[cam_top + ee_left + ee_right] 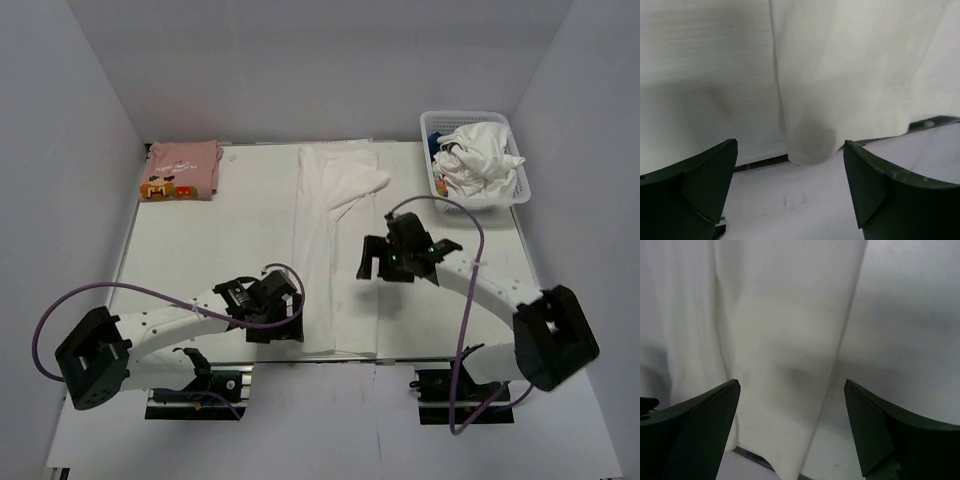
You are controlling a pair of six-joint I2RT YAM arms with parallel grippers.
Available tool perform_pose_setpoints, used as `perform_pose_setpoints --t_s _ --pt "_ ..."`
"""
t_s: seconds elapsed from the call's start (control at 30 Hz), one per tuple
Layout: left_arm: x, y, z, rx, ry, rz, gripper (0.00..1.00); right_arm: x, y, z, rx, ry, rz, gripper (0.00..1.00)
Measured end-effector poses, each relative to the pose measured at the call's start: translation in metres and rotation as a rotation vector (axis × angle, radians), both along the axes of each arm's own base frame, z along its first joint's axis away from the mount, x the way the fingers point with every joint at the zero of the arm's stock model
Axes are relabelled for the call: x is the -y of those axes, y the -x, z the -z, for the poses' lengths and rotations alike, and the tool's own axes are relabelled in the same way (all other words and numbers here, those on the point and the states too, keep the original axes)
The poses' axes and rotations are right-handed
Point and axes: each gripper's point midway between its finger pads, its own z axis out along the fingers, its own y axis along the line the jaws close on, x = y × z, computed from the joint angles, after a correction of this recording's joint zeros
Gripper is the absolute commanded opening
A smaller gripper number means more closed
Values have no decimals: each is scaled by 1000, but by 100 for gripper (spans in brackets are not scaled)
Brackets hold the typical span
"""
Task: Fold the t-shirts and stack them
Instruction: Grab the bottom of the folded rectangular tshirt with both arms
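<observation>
Black fingers point(695, 195) of the left gripper point(790, 150) are spread wide with nothing between them, just over the near left corner of the white t-shirt point(335, 250). The right gripper point(791, 387) is spread wide and empty too, over the shirt's right edge. That shirt lies flat as a long folded strip down the middle of the table point(200, 240), the pink t-shirt point(183, 165) sits folded small at the far left corner, and a white basket point(475, 195) at the far right holds more white clothes.
</observation>
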Motion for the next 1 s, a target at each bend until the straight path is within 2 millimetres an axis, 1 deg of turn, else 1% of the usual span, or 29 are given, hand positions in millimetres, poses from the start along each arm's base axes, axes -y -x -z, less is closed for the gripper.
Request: perform_pose_setpoints --t_s 0.07,0.13,0.2,0.23,0.3,0.33,0.37,0.43,0.47,0.53,0.63,0.67,0.73,0.77,0.8,0.87,0.93,1.0 --pt "2 10 14 -58 -4 34 88 12 32 9 -42 25 -10 90" --pt "4 16 23 -106 -15 56 78 19 58 11 -73 33 -27 90" --pt "10 18 23 -125 1 74 70 18 81 14 -86 16 -65 90" --pt "13 18 23 -130 10 81 64 17 93 17 -104 7 -84 90" --pt "17 18 24 -140 25 88 55 18 115 25 -147 -2 -121 90" --pt "18 19 25 -147 31 92 45 19 127 31 -183 1 -135 90" --pt "19 20 26 -157 35 95 40 20 136 37 -212 7 -144 90" --pt "20 22 29 -173 38 100 27 22 155 47 -277 11 -169 89" --pt "21 22 30 -181 41 101 26 20 162 48 -304 0 -179 86" --pt "22 23 30 -190 48 107 26 14 172 48 -328 -23 -199 81" --pt "23 24 30 -195 55 115 26 9 181 49 -354 -50 -210 66" --pt "24 24 30 -194 58 119 24 8 183 50 -357 -56 -214 54" --pt "25 24 30 -191 63 128 23 7 185 54 -363 -58 -210 39" --pt "25 24 30 -189 63 133 22 8 186 56 -373 -54 -204 24" --pt "25 24 29 -188 64 136 22 8 186 58 -376 -50 -208 15" --pt "25 23 29 -185 65 141 20 8 186 60 -377 -45 -205 0" --pt "25 23 28 -177 68 147 16 7 184 60 -364 -40 -198 0" --pt "25 20 25 -161 64 150 14 7 179 59 -343 -33 -194 0"
